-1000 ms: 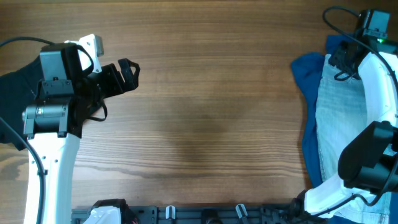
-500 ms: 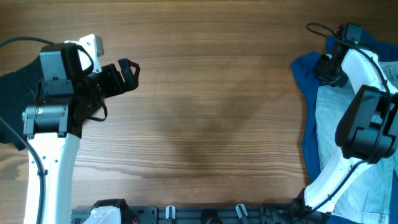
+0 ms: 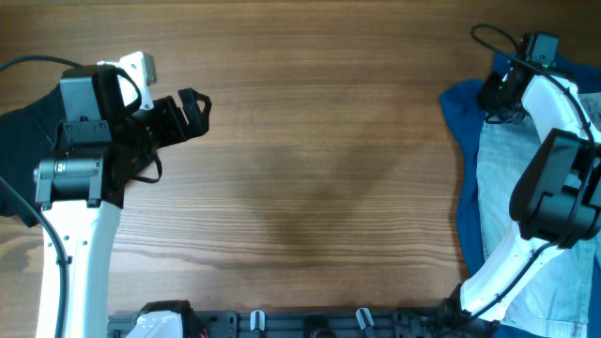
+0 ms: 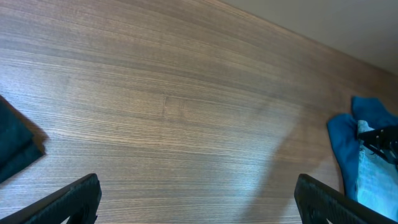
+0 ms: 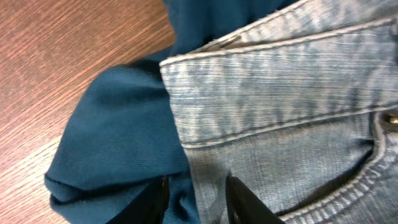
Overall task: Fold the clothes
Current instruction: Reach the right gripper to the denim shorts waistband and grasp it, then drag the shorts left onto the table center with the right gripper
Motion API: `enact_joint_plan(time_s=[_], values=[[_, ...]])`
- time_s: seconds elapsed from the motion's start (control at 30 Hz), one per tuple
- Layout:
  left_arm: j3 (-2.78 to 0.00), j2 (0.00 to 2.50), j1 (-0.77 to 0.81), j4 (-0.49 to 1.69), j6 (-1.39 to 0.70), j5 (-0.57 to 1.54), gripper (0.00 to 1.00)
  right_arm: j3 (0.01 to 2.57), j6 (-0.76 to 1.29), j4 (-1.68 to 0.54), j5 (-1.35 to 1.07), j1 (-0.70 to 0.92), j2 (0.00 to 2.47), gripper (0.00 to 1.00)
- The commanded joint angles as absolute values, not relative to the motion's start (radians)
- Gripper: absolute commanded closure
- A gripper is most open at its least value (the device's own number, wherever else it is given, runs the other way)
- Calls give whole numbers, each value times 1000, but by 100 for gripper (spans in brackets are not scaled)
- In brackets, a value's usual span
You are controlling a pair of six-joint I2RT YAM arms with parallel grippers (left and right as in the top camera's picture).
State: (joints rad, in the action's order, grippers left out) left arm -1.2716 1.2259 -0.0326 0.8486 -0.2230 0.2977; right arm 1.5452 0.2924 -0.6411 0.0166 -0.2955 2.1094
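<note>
Step in hand: picking up the first piece to fold. Judging by the reach, the right arm is going for the top corner of the jeans (image 3: 507,188).
Next move: it calls for a firm pinch on the waistband (image 5: 267,68) alone, without the blue top (image 3: 462,103) under it, then a pull onto the bare table (image 3: 319,141).
Right pincer (image 5: 196,193): low over the seam where jeans meet blue top. The fingers stand a narrow gap apart with cloth between them, and I cannot tell whether they pinch it.
Left pincer (image 4: 198,186): wide apart, holding nothing, above bare wood.
Clothes: jeans lie on the blue top at the table's right edge. A black garment (image 3: 23,141) lies at the far left.
</note>
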Motion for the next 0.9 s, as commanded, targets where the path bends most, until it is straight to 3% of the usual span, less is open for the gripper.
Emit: enact_joint_plan(time_s=[0.0, 0.17, 0.33, 0.5, 0.57, 0.73, 0.77, 0.8, 0.83, 0.87], values=[[-1291, 1223, -30, 846, -218, 314, 0, 1544, 344, -661, 117, -295, 2149, 71], [-1291, 1223, -30, 847, -218, 314, 0, 1546, 308, -682, 139, -296, 2127, 96], [-1291, 1214, -30, 847, -218, 314, 0, 1546, 306, -720, 137, -296, 1936, 96], [-1291, 1080, -31, 784, -218, 313, 0, 1546, 166, -786, -125, -234, 1564, 96], [-1291, 1010, -31, 753, -218, 301, 0, 1546, 123, -798, -186, -119, 1467, 96], [-1291, 896, -31, 783, -218, 144, 0, 1545, 145, -805, -180, 445, 1468, 95], [-1291, 888, -31, 790, -218, 129, 0, 1546, 164, -805, -177, 545, 1508, 77], [-1291, 883, -31, 800, -217, 112, 0, 1545, 164, -806, -177, 629, 1554, 46], [-1291, 883, -31, 805, -217, 109, 0, 1545, 164, -809, -141, 686, 1591, 32], [-1291, 886, -31, 810, -217, 106, 0, 1546, 197, -809, -77, 715, 1613, 27]])
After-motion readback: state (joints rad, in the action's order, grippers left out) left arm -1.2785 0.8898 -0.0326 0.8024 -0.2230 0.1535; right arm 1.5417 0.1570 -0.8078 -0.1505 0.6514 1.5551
